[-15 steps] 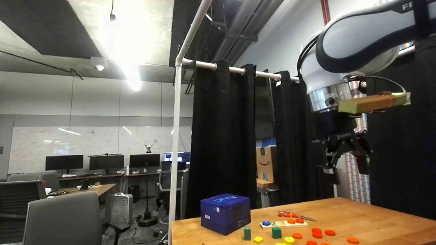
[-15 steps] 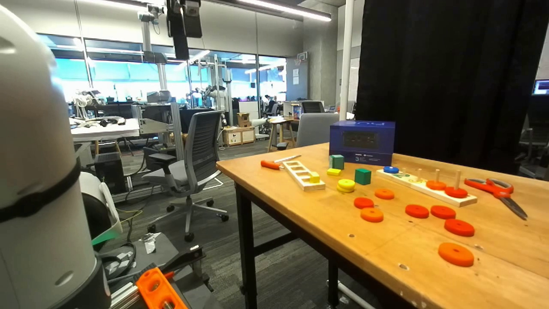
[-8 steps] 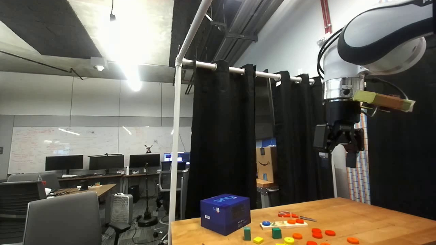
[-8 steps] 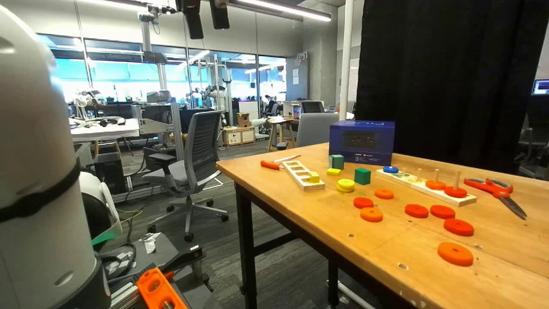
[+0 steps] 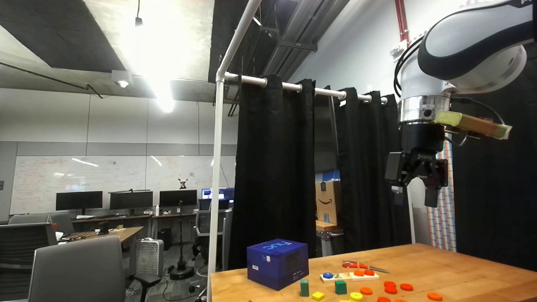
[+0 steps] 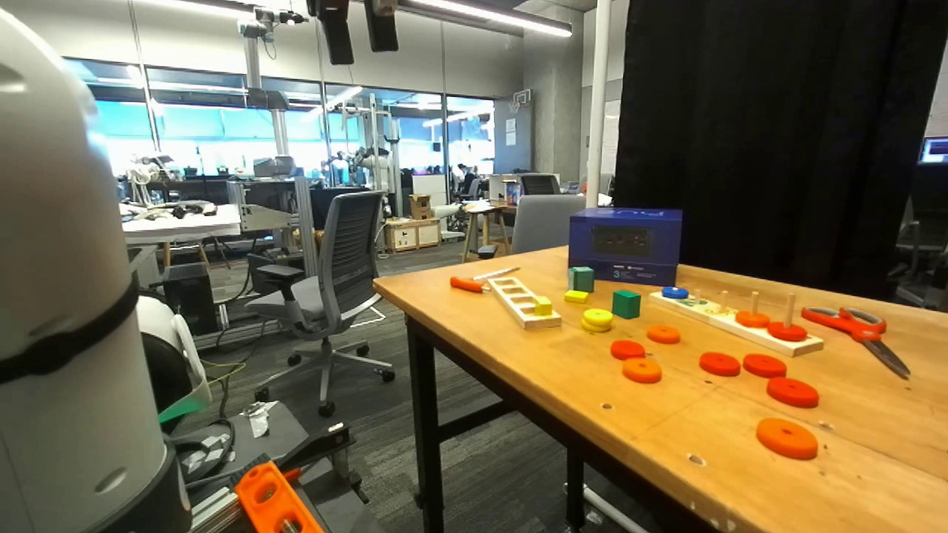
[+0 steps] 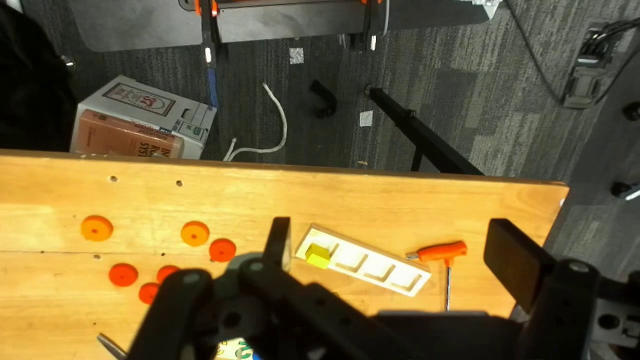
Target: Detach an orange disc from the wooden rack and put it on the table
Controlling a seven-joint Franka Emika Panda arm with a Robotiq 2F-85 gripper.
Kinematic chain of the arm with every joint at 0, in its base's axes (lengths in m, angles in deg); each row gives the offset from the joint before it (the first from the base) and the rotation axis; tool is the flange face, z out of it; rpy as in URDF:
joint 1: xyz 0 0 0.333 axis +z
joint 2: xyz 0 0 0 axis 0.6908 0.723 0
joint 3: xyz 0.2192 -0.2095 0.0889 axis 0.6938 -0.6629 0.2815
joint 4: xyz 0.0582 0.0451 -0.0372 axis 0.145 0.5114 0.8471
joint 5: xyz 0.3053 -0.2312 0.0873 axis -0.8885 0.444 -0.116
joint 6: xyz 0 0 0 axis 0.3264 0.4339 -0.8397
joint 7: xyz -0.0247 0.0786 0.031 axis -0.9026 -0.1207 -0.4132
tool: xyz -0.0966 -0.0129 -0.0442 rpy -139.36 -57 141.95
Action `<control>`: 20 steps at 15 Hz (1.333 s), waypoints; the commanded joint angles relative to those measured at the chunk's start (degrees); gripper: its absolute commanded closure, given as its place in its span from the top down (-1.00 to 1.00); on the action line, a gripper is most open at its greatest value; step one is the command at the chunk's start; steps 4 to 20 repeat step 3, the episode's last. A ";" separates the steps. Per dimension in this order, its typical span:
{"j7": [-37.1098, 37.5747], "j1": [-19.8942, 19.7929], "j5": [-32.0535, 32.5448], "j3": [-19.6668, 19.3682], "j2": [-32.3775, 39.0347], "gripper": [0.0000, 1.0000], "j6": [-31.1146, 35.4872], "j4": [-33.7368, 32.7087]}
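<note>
The wooden rack (image 6: 715,315) is a pale pegged board on the tan table (image 6: 548,363); it also shows in an exterior view (image 5: 346,277). An orange disc (image 6: 752,319) sits around one of its pegs. A red disc (image 6: 787,331) sits around the end peg and a blue disc (image 6: 675,292) lies at the far end. My gripper (image 5: 414,195) is open and empty, pointing down high above the table. In the wrist view its fingers (image 7: 395,245) are wide apart, and my gripper hides most of the rack.
Loose orange discs (image 6: 786,438) and red discs (image 6: 792,392) lie before the rack. Scissors (image 6: 852,326), a blue box (image 6: 626,248), green blocks (image 6: 626,304), yellow discs (image 6: 597,320), a slotted wooden tray (image 7: 370,262) and an orange-handled tool (image 7: 442,251) are on the table.
My gripper has swung from a tilted to an upright pose, and the arm has shifted right in an exterior view. It has barely moved over the last half second. The table objects are unchanged.
</note>
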State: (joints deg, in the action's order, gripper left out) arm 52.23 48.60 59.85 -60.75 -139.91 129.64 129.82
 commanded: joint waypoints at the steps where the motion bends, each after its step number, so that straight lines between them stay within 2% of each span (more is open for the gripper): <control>1: -1.21 -1.65 -0.96 0.82 0.07 1.00 -0.19 -0.17; 20: -1.21 -1.65 -0.96 0.82 0.07 1.00 -0.19 -0.17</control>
